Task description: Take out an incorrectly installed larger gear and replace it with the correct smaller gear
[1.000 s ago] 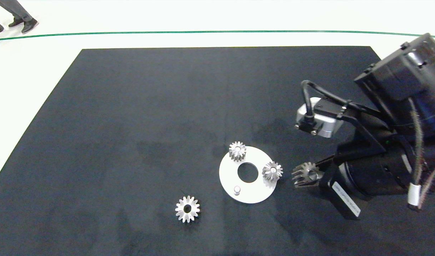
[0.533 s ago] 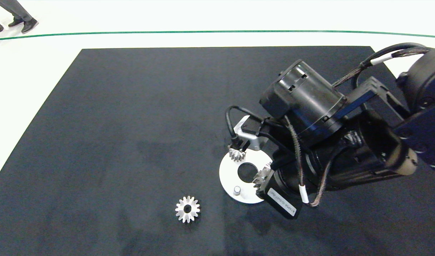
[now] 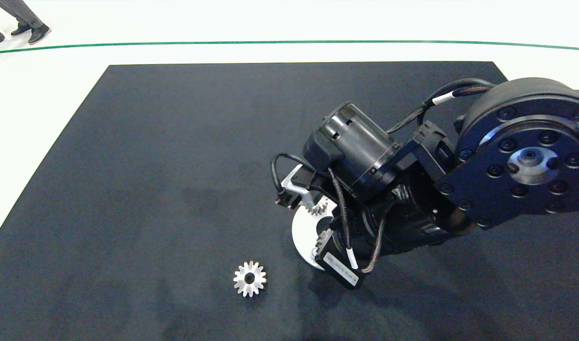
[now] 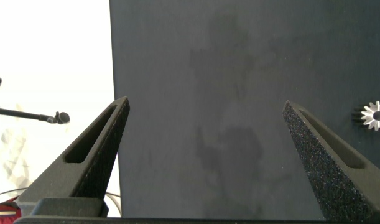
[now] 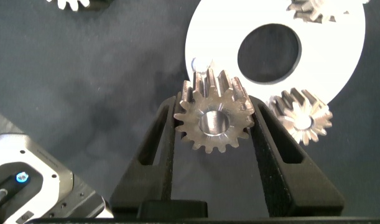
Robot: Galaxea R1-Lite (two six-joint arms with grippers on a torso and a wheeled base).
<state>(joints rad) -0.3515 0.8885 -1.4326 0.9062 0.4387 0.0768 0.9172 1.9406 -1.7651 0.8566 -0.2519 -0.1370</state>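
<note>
My right gripper (image 5: 214, 107) is shut on the smaller gear (image 5: 213, 121), holding it by its toothed sides just above the white disc (image 5: 339, 68), close to the bare peg (image 5: 201, 64). Two other small gears sit on the disc, one (image 5: 301, 115) beside the held gear and one (image 5: 314, 7) across the centre hole. In the head view the right arm hides most of the disc (image 3: 299, 232), and the held smaller gear (image 3: 324, 235) barely shows. The larger gear (image 3: 249, 278) lies flat on the black mat, left of the disc. My left gripper (image 4: 205, 155) is open over bare mat, with the larger gear (image 4: 376, 115) off to one side.
The black mat (image 3: 175, 142) covers the table, with white floor and a green line beyond it. A person's shoes (image 3: 31, 32) show at the far left corner. The right arm's wrist and motor housing (image 3: 412, 189) hang over the disc's right side.
The right arm has swung left with the small gear in its fingers, from the mat right of the disc to over the disc by the bare peg. The larger gear has stayed put.
</note>
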